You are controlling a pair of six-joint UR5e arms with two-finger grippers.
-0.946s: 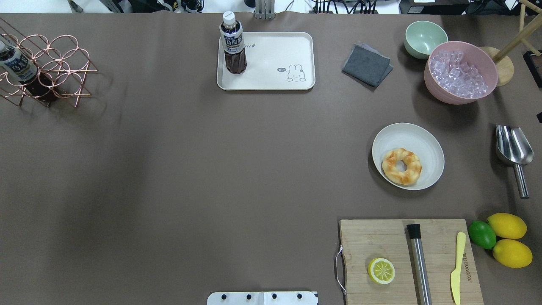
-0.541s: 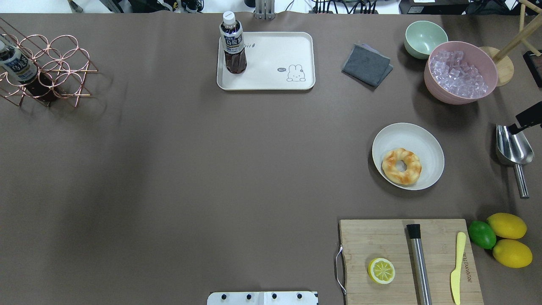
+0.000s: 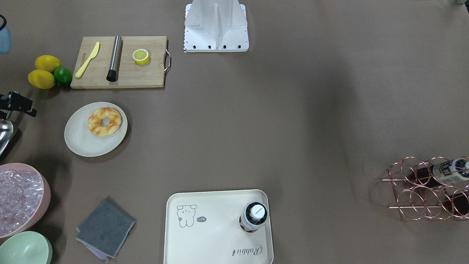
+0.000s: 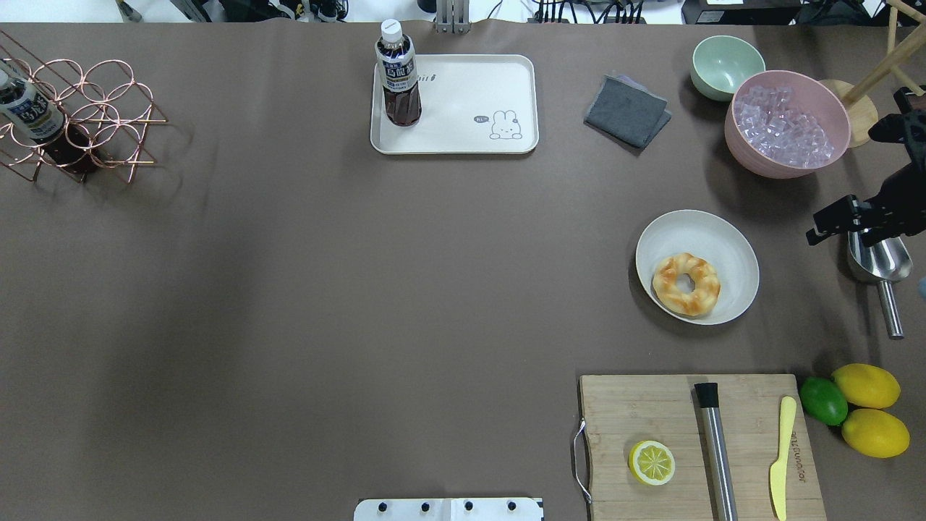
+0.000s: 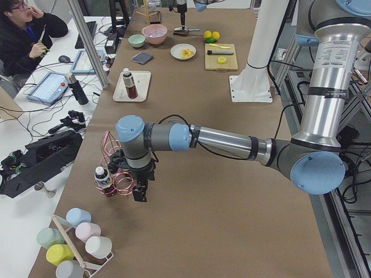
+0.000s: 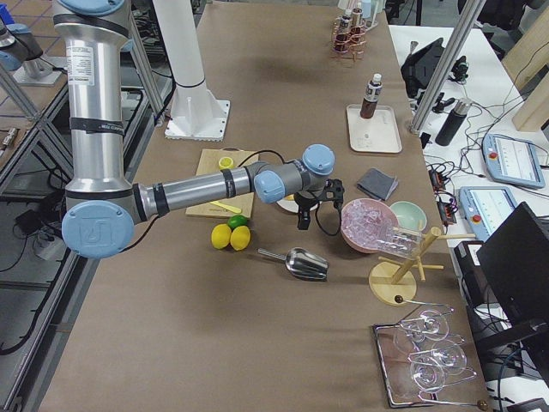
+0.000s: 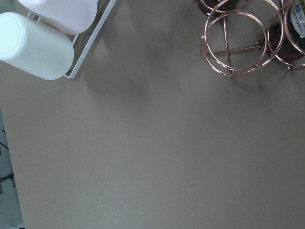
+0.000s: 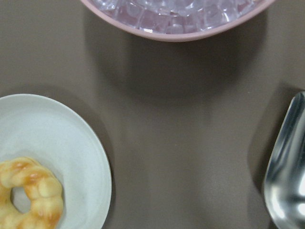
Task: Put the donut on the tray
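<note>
Black right tool [image 4: 825, 223]: mine, hovering at the right edge of the counter [image 4: 362, 289], over the bowl of the steel scoop [image 4: 879, 257] and near the pink ice bowl [image 4: 732, 141]. I cannot tell how far its jaws stand apart, and no held object shows in the wrist view.
Donut [image 4: 686, 284]: lying flat, hole up, on the round plate [image 4: 727, 239], toward the plate's side nearest my base; not yet grasped.
Bearing, tool to donut: to my left and a little back toward my base, near, with bare counter between.
Long axis: none, since it is a ring. I judge that a pinch across the band from any angle would serve.
Nearer arm: the right, by far.
Tray [image 4: 470, 108]: well apart from the plate, farther left and at the counter's far edge. A bottle [image 4: 398, 79] stands on its left end, away from the rabbit drawing.
Left tool [image 5: 139, 191]: farthest, at the counter's left end beside the wire rack [image 5: 119, 174]; I cannot tell its opening.
</note>
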